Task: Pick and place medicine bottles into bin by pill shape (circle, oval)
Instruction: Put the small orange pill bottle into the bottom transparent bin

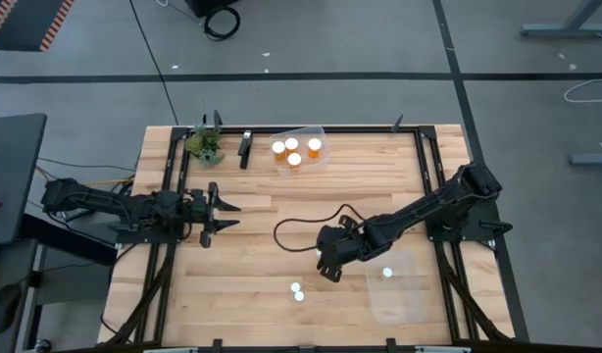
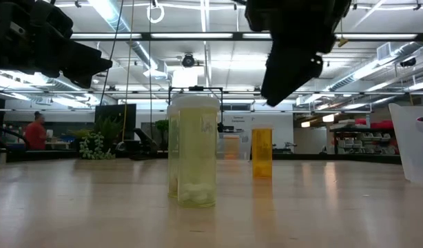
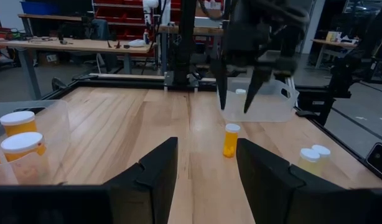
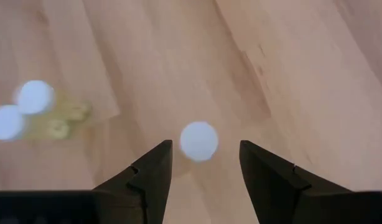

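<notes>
Wood table [image 1: 252, 294] | far bin [image 1: 301, 147] – 4 orange bottles | 2 pale bottles [image 1: 297, 290] | right end effector [image 1: 328, 267] spread over one orange bottle [image 3: 231, 139]

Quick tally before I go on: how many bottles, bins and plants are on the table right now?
Medicine bottles: 8 (four in the bin by the plant, one in the other bin, two pale ones loose, one orange one under the right pincer)
Clear bins: 2
Plant: 1
Total: 11
</notes>
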Controlling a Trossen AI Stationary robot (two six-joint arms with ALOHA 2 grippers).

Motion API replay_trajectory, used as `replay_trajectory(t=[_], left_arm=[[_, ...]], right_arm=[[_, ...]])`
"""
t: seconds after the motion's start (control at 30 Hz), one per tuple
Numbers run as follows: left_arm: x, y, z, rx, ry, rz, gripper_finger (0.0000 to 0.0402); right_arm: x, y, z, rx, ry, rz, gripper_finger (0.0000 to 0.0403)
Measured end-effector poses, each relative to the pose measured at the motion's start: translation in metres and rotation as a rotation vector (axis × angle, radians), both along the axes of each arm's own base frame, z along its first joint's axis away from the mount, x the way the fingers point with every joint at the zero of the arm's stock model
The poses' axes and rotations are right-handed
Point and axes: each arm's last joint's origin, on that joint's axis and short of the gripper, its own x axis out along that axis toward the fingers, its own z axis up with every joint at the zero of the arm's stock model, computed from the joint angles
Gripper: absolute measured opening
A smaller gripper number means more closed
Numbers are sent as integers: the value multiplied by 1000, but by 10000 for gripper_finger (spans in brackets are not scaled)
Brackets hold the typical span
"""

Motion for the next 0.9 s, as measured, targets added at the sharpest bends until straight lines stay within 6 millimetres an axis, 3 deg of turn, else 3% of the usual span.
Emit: replay_trajectory(t=[0.2, 0.53, 0.9], left_arm=[[0, 0, 0, 0, 0, -1, 172], [0, 0, 0, 0, -3, 0, 172], [0, 0, 0, 0, 2, 0, 172]], right_arm=[[12, -1, -7, -68, -48, 59, 193], [13, 2, -5, -151, -68, 144, 193], [22, 5, -40, -210, 24, 202, 193]])
